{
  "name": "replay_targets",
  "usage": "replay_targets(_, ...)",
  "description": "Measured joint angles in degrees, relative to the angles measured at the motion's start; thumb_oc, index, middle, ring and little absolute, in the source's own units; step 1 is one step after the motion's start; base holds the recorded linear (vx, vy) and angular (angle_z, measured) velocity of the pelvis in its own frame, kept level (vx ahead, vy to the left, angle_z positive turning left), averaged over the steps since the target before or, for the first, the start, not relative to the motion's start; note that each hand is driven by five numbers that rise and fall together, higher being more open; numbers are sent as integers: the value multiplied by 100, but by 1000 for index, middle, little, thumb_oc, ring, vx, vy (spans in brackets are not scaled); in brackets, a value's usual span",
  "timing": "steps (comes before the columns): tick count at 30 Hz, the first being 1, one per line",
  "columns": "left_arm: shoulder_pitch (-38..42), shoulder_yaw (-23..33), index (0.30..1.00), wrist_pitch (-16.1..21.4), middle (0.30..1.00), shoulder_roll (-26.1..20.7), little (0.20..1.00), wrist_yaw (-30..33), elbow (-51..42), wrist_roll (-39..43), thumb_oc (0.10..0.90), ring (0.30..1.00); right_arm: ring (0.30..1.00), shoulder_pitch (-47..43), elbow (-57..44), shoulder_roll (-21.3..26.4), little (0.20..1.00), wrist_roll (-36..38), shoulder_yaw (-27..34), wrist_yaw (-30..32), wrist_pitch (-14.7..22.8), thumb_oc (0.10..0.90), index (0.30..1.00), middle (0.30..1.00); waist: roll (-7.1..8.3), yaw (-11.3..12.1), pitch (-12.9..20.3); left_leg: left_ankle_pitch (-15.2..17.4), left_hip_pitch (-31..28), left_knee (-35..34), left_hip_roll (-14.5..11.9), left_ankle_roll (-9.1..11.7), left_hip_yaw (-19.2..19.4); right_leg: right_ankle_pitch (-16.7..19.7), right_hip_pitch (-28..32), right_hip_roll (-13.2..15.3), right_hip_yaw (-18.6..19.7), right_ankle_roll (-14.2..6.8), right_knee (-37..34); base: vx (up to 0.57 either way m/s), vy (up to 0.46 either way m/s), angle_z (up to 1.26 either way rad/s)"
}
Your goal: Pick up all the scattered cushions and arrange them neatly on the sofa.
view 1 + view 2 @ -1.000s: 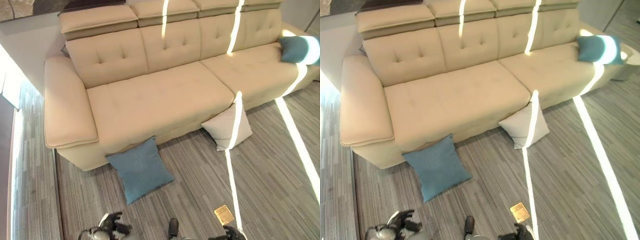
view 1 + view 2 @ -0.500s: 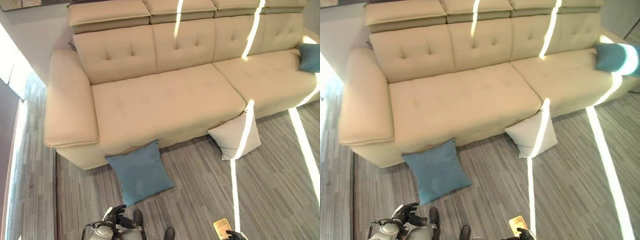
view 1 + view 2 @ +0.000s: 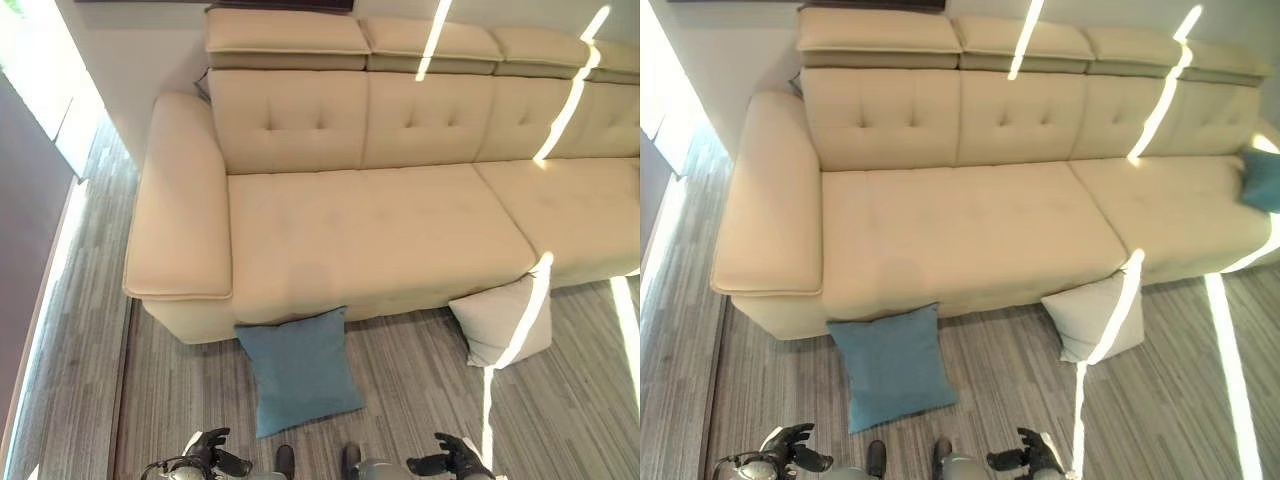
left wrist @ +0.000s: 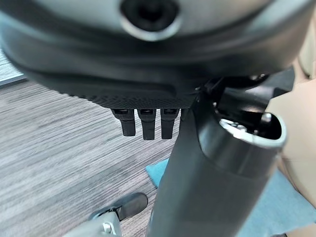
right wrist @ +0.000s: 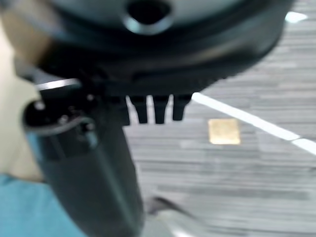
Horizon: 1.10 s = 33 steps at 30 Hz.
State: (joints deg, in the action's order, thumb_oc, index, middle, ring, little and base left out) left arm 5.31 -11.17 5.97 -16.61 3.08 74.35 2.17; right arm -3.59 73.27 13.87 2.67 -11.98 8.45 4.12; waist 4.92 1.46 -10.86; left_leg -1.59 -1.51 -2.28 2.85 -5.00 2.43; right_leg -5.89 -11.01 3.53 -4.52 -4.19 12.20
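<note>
A blue cushion [image 3: 300,370] lies on the floor, its far edge leaning on the front of the beige sofa [image 3: 370,240]. A pale grey cushion [image 3: 505,320] stands on the floor against the sofa front, further right. A third, teal cushion [image 3: 1262,180] rests on the seat at the far right. My left hand [image 3: 205,455] hangs low at the near edge, short of the blue cushion, open and holding nothing. My right hand [image 3: 450,460] hangs likewise, open and holding nothing. In the left wrist view the fingers [image 4: 143,123] are straight, with the blue cushion [image 4: 291,207] beyond.
The sofa's wide left armrest [image 3: 180,210] juts toward me. Grey striped wood floor [image 3: 420,380] lies between me and the cushions, crossed by bright sun stripes. A small brass floor plate [image 5: 224,131] is set in the floor near my right hand.
The camera has swung left, so the sofa and cushions sit further right in the picture. The cushions have not moved. My right hand now shows more fully at the near edge.
</note>
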Motion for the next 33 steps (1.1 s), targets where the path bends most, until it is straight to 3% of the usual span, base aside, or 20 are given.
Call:
replay_targets(1,-83,0,900,2,900,3,900,0,0,0,800,900,900,83,25,1,900,-9,3,-18,-14,800,900,900,53,15,27,22,-27,-15,53,32,-62,428,56,36,-4,47,-98,47,-127,47)
replay_targets(2,-115,0,900,3,900,19,900,5,-2,0,800,900,900,117,57,6,900,-12,7,-20,-24,800,900,900,33,47,47,52,-19,-5,13,76,-82,623,124,-10,-44,210,-277,27,-108,13)
replay_targets(6,-199,63,900,2,900,-16,900,5,-22,6,800,900,900,97,43,53,900,-10,16,-13,-25,800,900,900,-9,70,63,96,253,107,-206,345,-296,1138,504,-271,-322,426,-1352,18,-97,21)
replay_targets(9,-169,68,900,7,900,-19,900,16,-45,10,800,900,900,0,3,136,900,-9,15,9,23,800,900,900,-7,73,56,132,362,201,-265,437,-321,1204,552,-335,-394,502,-1548,-107,-99,18)
replay_targets(12,308,65,900,33,900,-19,900,107,-197,291,800,900,900,-334,-110,245,900,83,22,88,90,800,900,900,-41,79,-190,154,1249,747,-291,560,-533,1197,41,-363,-643,492,-1463,-284,-119,43)
replay_targets(14,801,41,900,186,900,-28,900,305,-502,744,800,900,900,-914,-261,396,900,301,16,214,165,800,900,900,-96,112,-597,187,2258,1358,-289,625,-589,1147,-997,-326,-779,544,-786,-205,-59,18)
replay_targets(19,1659,-38,900,266,900,-72,900,485,-750,1195,800,900,900,-1984,-630,549,900,603,-8,422,310,800,900,900,-127,89,-1398,295,3407,2045,-289,708,-585,907,-2242,-204,-808,666,219,-105,-27,6)
replay_targets(22,1969,-100,900,390,900,-52,900,628,-997,1467,800,900,900,-2564,-730,593,900,794,-7,608,340,800,900,900,-180,58,-1529,409,4303,2636,-288,644,-552,740,-3186,-79,-845,729,927,-169,7,6)
replay_targets(26,2784,-450,900,514,900,-125,900,961,-1254,2126,800,900,900,-3522,-1128,871,900,1028,-369,1057,515,800,900,900,-222,60,-1554,572,6096,3750,-192,590,-490,462,-5036,192,-791,848,2191,-75,23,9)
replay_targets(27,3161,-468,900,541,900,-164,900,1038,-1401,2273,800,900,900,-4005,-1223,943,900,1141,-404,1132,565,800,900,900,-278,78,-1852,656,6508,4188,-188,572,-489,392,-5403,244,-793,884,2553,-24,44,7)
replay_targets(33,4071,-720,900,688,900,-550,900,1423,-1873,2483,800,900,900,-4950,-1627,1255,900,1492,-493,1738,719,800,900,900,-307,35,-1750,818,8092,4986,-91,496,-390,239,-7048,426,-607,852,3467,32,-17,4)
